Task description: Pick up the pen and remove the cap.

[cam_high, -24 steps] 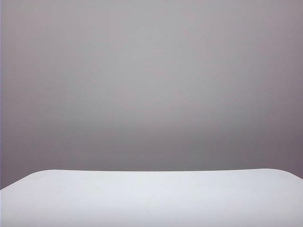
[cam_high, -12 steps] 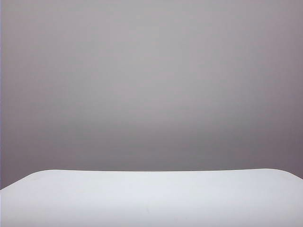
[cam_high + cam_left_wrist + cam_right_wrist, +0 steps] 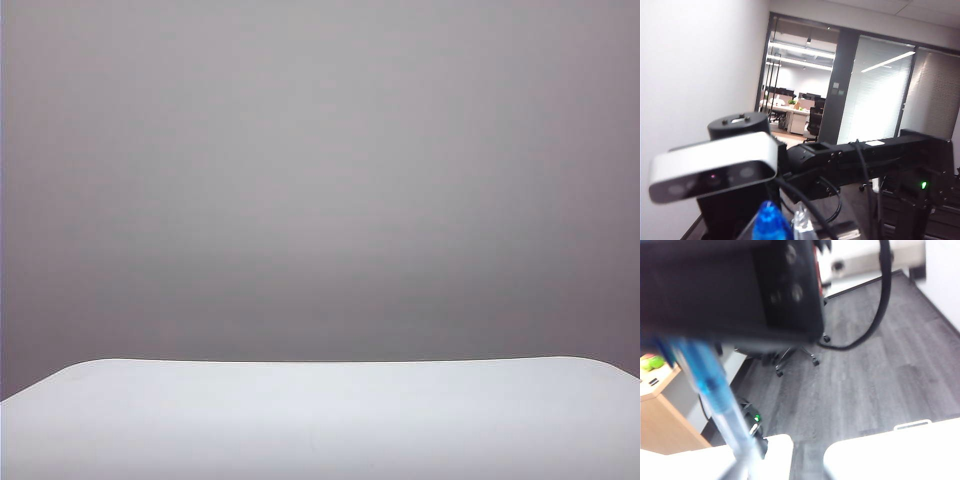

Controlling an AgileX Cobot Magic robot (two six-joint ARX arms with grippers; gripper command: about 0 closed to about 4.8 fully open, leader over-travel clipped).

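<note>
Claws first: neither my left claw nor my right claw shows its fingers clearly, so I cannot tell how wide the left stands, though the right stands partly open. Close before my left wrist pokes a rounded blue tip, likely the cap (image 3: 769, 222). Before my right wrist the pen (image 3: 722, 405) slants, blurred, toward my left arm (image 3: 730, 285). Beyond lies office floor. Outside, the table (image 3: 320, 420) looks exactly as a second ago, so any pulling happens aloft, unconfirmed.

Arms face each other, close. Right arm (image 3: 865, 155): black, stretched level across the left wrist view. Left arm (image 3: 740, 285): dark wrist block. Left pincer (image 3: 790, 232), right pincer (image 3: 747, 467): at frame edges, blurred, left jaws unreadable, right jaws partly open.
</note>
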